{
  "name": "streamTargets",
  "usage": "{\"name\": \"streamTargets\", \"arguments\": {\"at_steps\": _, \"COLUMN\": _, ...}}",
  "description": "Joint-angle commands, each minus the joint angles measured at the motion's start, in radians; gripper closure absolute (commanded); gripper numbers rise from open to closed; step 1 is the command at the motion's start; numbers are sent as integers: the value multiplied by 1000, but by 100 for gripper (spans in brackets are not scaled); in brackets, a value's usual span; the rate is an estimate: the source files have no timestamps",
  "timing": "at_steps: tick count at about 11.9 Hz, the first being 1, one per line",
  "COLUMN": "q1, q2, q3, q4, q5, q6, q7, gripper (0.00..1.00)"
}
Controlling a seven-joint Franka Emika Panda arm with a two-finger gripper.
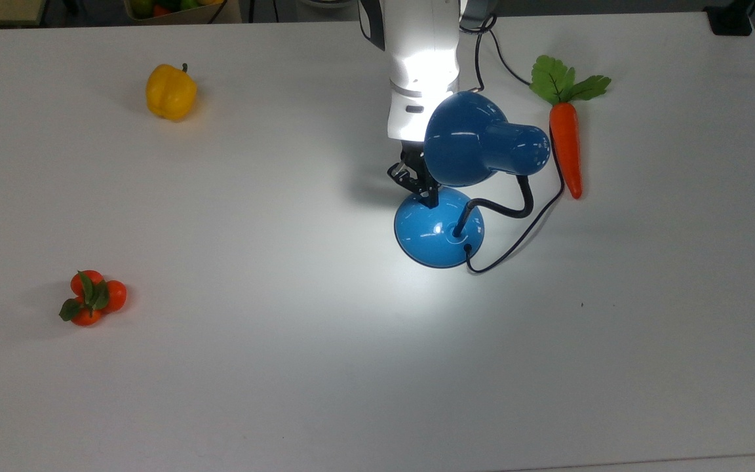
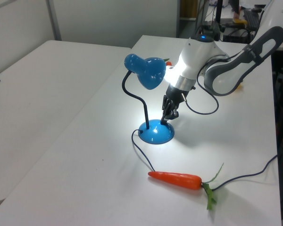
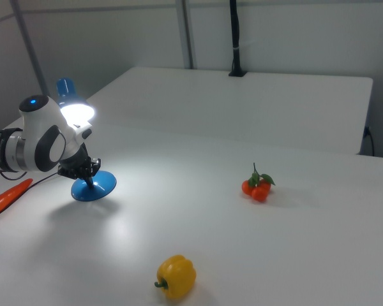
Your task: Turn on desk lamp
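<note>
The desk lamp [image 1: 456,190] stands near the middle of the white table [image 1: 286,367], its round blue base [image 1: 438,228] flat on the surface and its black neck curving up to the blue shade [image 1: 472,139], which hangs over the base and points down. A bright pool of white light spreads over the table around the base, and in the right view the mouth of the shade glows, so the lamp is lit and the task's main aim looks to be met. The gripper [image 1: 426,195] reaches down under the shade with its tip touching the upper edge of the base on the side nearest the arm, where a switch would be; its fingertips look drawn close together into one dark point with nothing gripped between them, though from these angles I cannot tell for certain whether they are fully shut. The black cord [image 1: 522,233] runs from the base away across the table past the carrot [image 1: 565,147], which lies just beside the lamp on the top view's right. The yellow pepper [image 1: 170,92] and the small cluster of tomatoes [image 1: 92,298] lie well apart from the lamp on the top view's left. What seems left is only for the arm to lift clear of the base without knocking the shade or catching the cord.
</note>
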Motion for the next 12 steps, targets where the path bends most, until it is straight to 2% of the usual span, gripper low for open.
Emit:
{"name": "streamTargets", "arguments": {"at_steps": 1, "q1": -22, "q2": -54, "q3": -2, "q4": -1, "q5": -12, "q6": -153, "q7": 8, "gripper": 100}}
{"name": "streamTargets", "arguments": {"at_steps": 4, "q1": -83, "q2": -111, "q3": -2, "q4": -1, "q5": -10, "q6": -294, "q7": 15, "gripper": 100}}
{"name": "streamTargets", "arguments": {"at_steps": 5, "q1": -106, "q2": -129, "q3": -2, "q4": 2, "q5": -10, "q6": -349, "q7": 54, "gripper": 100}}
{"name": "streamTargets", "arguments": {"at_steps": 8, "q1": -209, "q2": -218, "q3": -5, "q4": 33, "q5": -12, "q6": -545, "q7": 110, "gripper": 100}}
{"name": "streamTargets", "arguments": {"at_steps": 11, "q1": -274, "q2": -232, "q3": -9, "q4": 258, "q5": -12, "q6": -887, "q7": 146, "gripper": 100}}
{"name": "streamTargets", "arguments": {"at_steps": 12, "q1": -287, "q2": -234, "q3": -11, "q4": 324, "q5": -12, "q6": -958, "q7": 172, "gripper": 100}}
